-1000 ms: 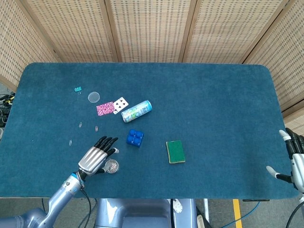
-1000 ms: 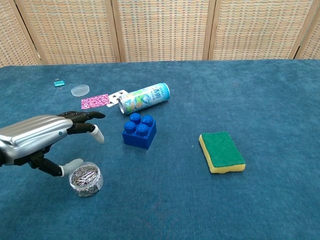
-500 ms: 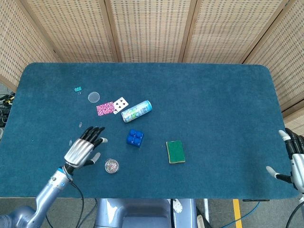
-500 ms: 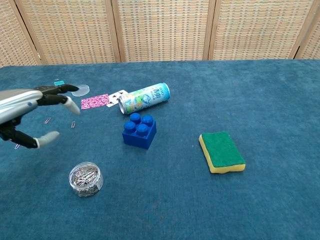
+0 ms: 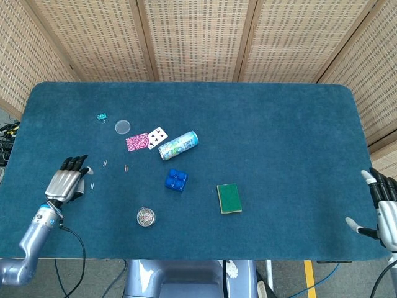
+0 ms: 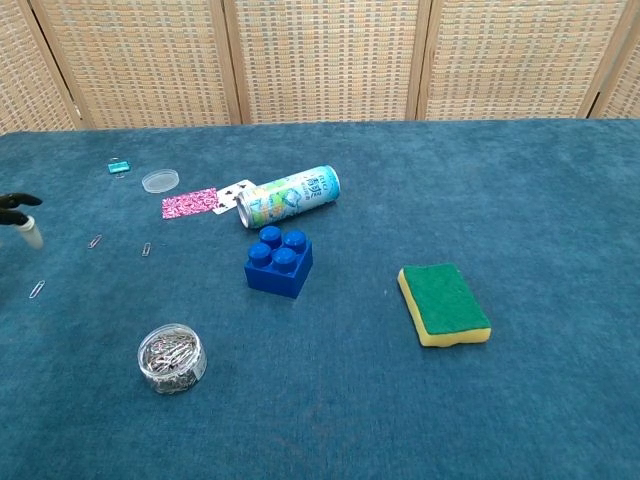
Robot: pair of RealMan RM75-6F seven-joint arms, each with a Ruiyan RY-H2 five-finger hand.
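Left robot hand: the left robot hand (image 5: 64, 184) hovers over the near-left part of the counter (image 5: 279, 143), fingers apart and holding nothing; in the chest view only its fingertips (image 6: 22, 204) show at the left edge.
Change in left robot hand: a second ago it lay just left of the paper-clip jar, fingers beside it; half a second ago it was already clear of the jar; now it is well apart from it, further left.
Paper-clip jar: the small clear jar of paper clips (image 5: 146, 216) stands upright near the front edge, right of the left robot hand and nearer than the blue brick, in the same spot as before.
Loose clips: one loose paper clip lies on the cloth just right of the left robot hand, two more a little further right.
Blue brick: the blue building brick (image 5: 176, 180) sits studs up, between the jar and the can.
Can: the drink can (image 5: 178, 145) lies on its side just beyond the brick.
Cards: a pink patterned card (image 5: 137, 142) and a playing card (image 5: 157, 134) lie flat, touching, left of the can.
Far-left bits: a clear round lid (image 5: 123, 126) and a small teal binder clip (image 5: 102, 116).
Sponge: the green and yellow sponge (image 5: 229, 198) lies right of the brick, unmoved.
Right robot hand: the right robot hand (image 5: 383, 210) is at the near-right edge, fingers spread, holding nothing, much as before.
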